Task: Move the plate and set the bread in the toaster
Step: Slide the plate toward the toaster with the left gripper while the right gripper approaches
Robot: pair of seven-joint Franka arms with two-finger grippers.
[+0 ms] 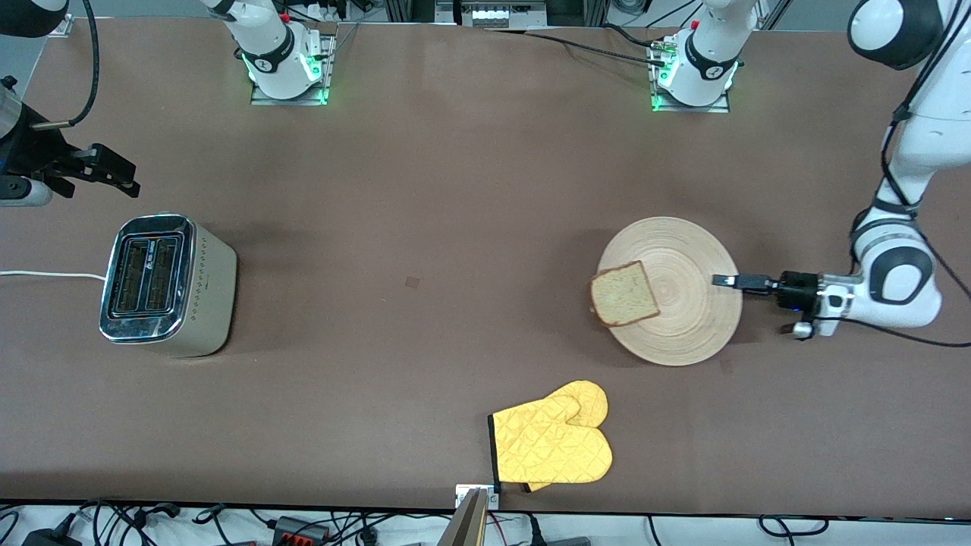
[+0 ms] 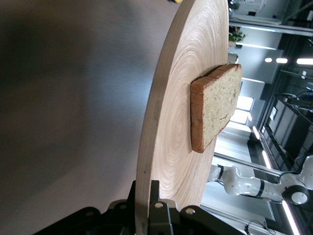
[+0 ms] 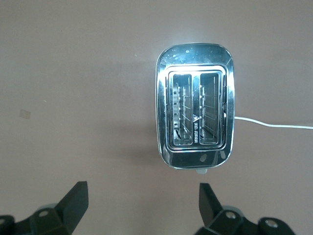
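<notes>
The round tan wooden plate (image 1: 686, 322) lies toward the left arm's end of the table. The bread (image 1: 624, 294) slice rests on the part of it nearest the toaster, slightly overhanging the rim. My left gripper (image 1: 724, 280) comes in low and level and is shut on the plate's rim; in the left wrist view the rim of the plate (image 2: 171, 122) sits pinched between the jaws of the left gripper (image 2: 145, 190), with the bread (image 2: 215, 105) farther along. The silver toaster (image 1: 163, 284) stands at the right arm's end, both slots empty. My right gripper (image 1: 114, 174) hangs open above the table beside the toaster (image 3: 195, 112).
A yellow oven mitt (image 1: 554, 440) lies near the table's front edge, nearer the camera than the plate. The toaster's white cord (image 1: 45, 274) runs off the right arm's end of the table. Bare brown table spans between toaster and plate.
</notes>
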